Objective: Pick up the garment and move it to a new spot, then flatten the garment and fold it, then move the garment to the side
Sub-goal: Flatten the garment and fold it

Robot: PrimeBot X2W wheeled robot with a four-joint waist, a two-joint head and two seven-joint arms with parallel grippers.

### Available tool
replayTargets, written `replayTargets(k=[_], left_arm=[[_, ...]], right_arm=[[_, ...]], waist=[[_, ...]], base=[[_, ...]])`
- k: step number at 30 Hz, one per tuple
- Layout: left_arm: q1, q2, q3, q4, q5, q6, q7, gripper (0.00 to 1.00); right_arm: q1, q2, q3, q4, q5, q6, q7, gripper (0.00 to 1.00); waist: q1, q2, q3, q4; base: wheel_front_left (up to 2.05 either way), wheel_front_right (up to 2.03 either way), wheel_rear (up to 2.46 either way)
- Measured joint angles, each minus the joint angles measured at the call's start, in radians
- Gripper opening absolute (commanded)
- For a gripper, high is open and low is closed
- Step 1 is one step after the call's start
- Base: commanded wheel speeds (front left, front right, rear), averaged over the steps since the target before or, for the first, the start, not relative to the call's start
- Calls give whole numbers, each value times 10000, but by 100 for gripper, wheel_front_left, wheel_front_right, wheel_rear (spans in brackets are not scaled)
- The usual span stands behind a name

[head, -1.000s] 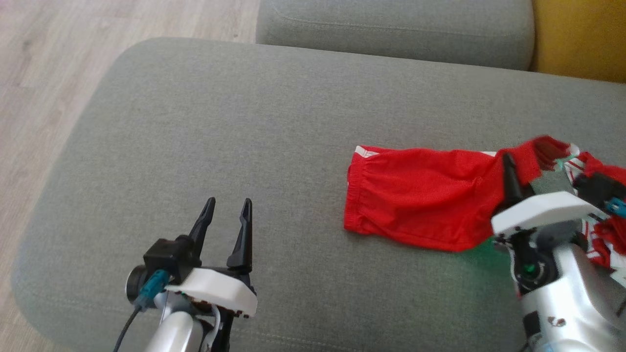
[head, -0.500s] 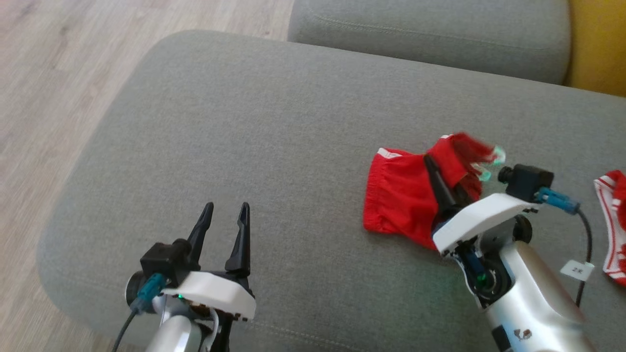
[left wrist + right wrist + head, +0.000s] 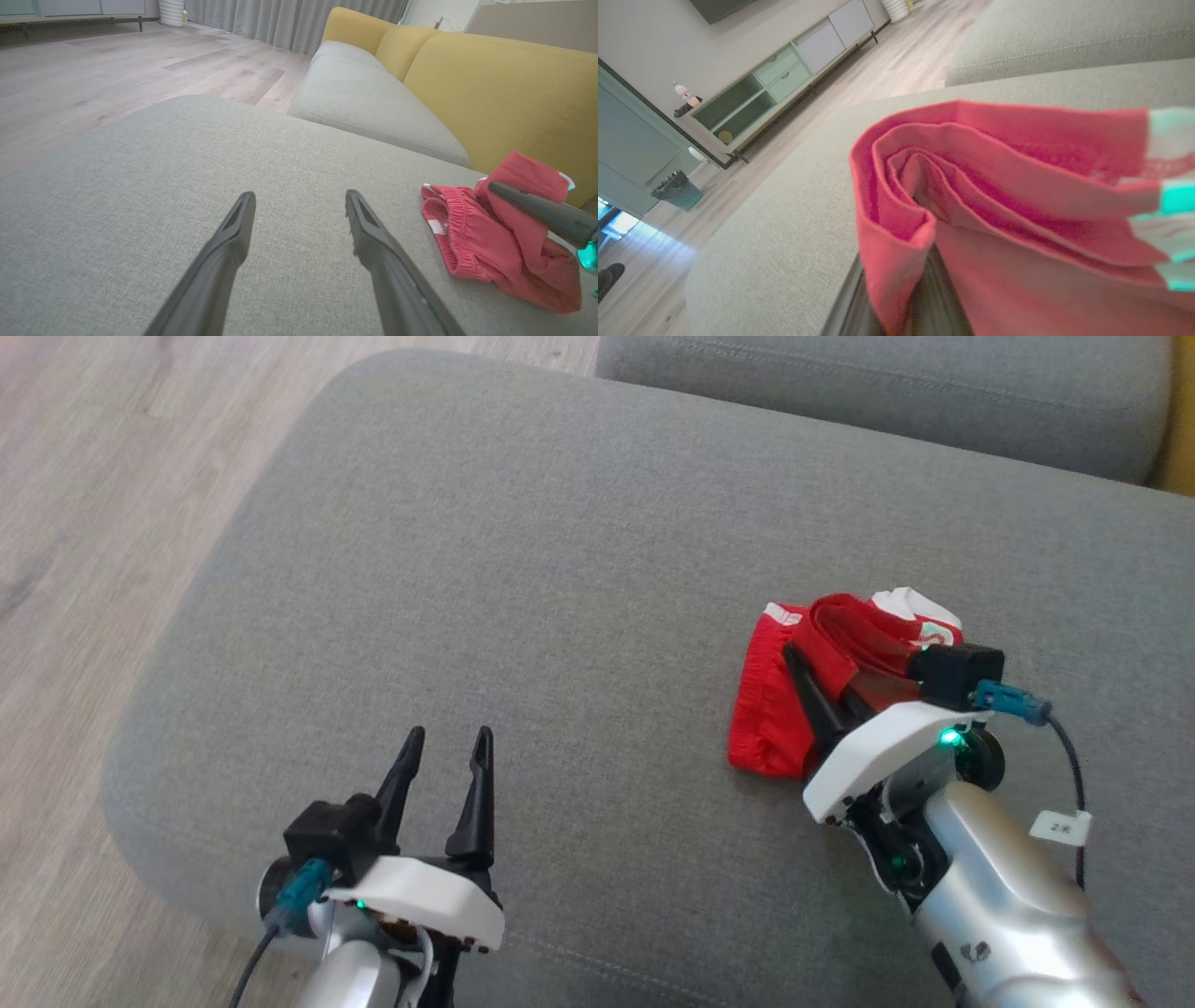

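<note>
The garment [image 3: 767, 709] is a pair of red shorts with white trim, bunched on the grey cushion [image 3: 513, 569] at centre right. My right gripper [image 3: 814, 663] is shut on a folded-over edge of it, holding that edge above the waistband end. The wrist view shows layered red folds of the garment [image 3: 994, 154] draped over the right gripper [image 3: 924, 303]. From the left wrist I see the garment [image 3: 472, 233] with one dark finger [image 3: 537, 210] of the right gripper across it. My left gripper [image 3: 448, 737] [image 3: 300, 196] stands open and holds nothing, well left of the cloth.
A second grey cushion [image 3: 887, 392] lies behind, with yellow backrests [image 3: 490, 84] to the right. Wooden floor [image 3: 93, 476] borders the cushion's left edge. A pale cabinet [image 3: 761, 88] and a bin [image 3: 677, 189] stand far off.
The camera has shifted. My right gripper has carried the garment's right end leftward over the rest, so the spread shorts are now doubled into a short heap. The left gripper has stayed put.
</note>
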Motion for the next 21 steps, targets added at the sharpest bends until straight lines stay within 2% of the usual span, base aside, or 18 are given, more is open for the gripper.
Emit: replayTargets(k=[1, 2, 11, 21], left_arm=[[-1, 0, -38, 2, -46, 2, 0, 100], [-4, 0, -58, 2, -52, 19, 0, 100], [-136, 0, -88, 25, -138, 123, 0, 100], [-219, 0, -109, 105, -138, 130, 0, 100]], right_arm=[[-42, -2, 77, 128, 0, 0, -23, 49], [-51, -2, 159, 215, 0, 0, -27, 100], [-51, -19, 1200, 523, 570, 0, -8, 100], [-213, -65, 1887, 1035, 1053, 0, 100, 100]], waist=[[0, 0, 33, 32], [0, 0, 63, 62], [0, 0, 227, 150], [0, 0, 96, -148]], base=[[0, 0, 0], [0, 0, 0], [0, 0, 0], [0, 0, 0]])
